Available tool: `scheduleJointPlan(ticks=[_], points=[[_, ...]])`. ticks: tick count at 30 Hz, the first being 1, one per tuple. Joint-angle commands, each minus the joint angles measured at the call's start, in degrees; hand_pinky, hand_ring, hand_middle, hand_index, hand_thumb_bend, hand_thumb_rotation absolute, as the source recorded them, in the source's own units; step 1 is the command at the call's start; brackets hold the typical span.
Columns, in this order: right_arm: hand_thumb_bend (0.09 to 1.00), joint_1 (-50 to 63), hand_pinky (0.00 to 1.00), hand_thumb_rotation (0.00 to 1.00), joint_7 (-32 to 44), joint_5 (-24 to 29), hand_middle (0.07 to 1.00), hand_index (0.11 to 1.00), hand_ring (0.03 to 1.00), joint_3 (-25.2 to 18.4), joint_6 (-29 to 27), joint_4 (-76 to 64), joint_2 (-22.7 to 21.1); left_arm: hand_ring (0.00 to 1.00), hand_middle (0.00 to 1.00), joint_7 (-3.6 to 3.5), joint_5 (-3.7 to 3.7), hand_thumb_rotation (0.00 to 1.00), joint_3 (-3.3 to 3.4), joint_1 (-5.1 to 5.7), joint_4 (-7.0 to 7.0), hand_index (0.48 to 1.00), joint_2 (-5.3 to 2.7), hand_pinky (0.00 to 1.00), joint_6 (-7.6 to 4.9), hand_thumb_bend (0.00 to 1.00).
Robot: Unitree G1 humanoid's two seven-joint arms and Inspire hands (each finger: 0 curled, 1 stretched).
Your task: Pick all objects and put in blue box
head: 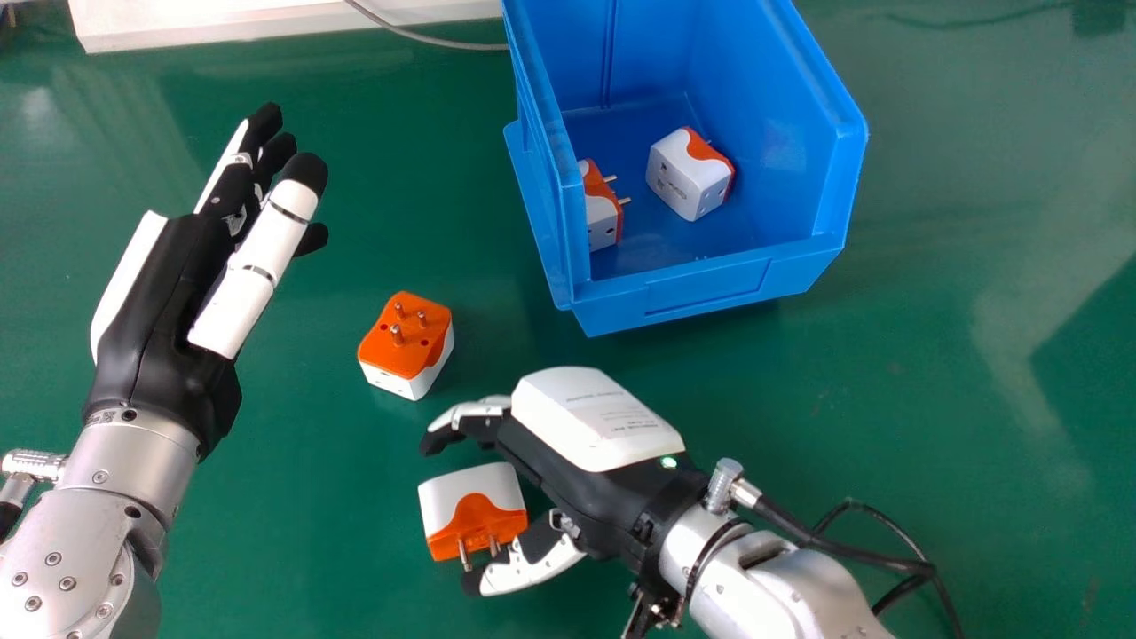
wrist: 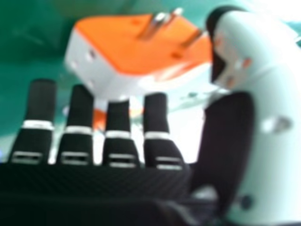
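Framing the nearest adapter (head: pixel 469 501) between thumb and fingers, the right hand (head: pixel 586 488) keeps a wide gap, its fingers only slightly bent and not closed around it. The adapter is white and orange, its prongs pointing toward the near side beside the thumb's tip; whether the hand touches it, I cannot tell. The right hand view shows the same adapter just beyond the fingertips, with the prongs near the thumb.

At the view's left, the left hand (head: pixel 160 302) is above the green table (head: pixel 932 355), well apart from the adapters, its fingers extended and holding nothing. Between it and the blue box (head: pixel 710 288), a second adapter (head: pixel 405 344) sits on the table, orange face up, prongs upright.

Farther off, the box holds two more: the left boxed adapter (head: pixel 603 220) is partly hidden by the left wall, prongs pointing right, and the right boxed adapter (head: pixel 682 180) lies tilted on the floor, apart from it. Beyond, a grey cable (head: pixel 426 38) runs from the box's left side toward a white object (head: pixel 222 19) at the table's far edge.
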Motion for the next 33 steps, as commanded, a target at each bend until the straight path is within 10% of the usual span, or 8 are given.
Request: scheduleJointPlan(ticks=[1,12,18,33], points=[[0.437,-1.13,0.56,0.12,-3.58,-1.45,0.701,0.629,0.67,0.54,-1.79,0.83,0.6,0.95,0.98,0.33,0.06,0.78,-0.06,-0.34,-2.39,0.977,0.37,0.88,0.22,0.48],[0.489,-6.38,0.45,0.05,-15.92,-6.52,0.576,0.52,0.526,1.73,-12.29,8.55,-3.4,0.95,0.98,0.53,-0.21,0.78,0.24,-0.25,-4.91,0.977,0.55,0.88,1.97,0.48],[0.501,-7.91,0.4,0.03,-20.04,-6.85,0.546,0.494,0.478,1.75,-17.33,11.56,-4.55,0.95,0.98,1.48,0.03,0.78,-0.33,0.42,-9.46,0.98,-0.02,0.87,4.54,0.49],[0.514,-7.16,0.35,0.0,-23.64,-7.01,0.516,0.474,0.427,1.06,-18.57,12.41,-3.6,0.95,0.99,1.69,-0.25,0.79,0.1,0.25,-10.74,0.983,0.06,0.88,6.86,0.52]])
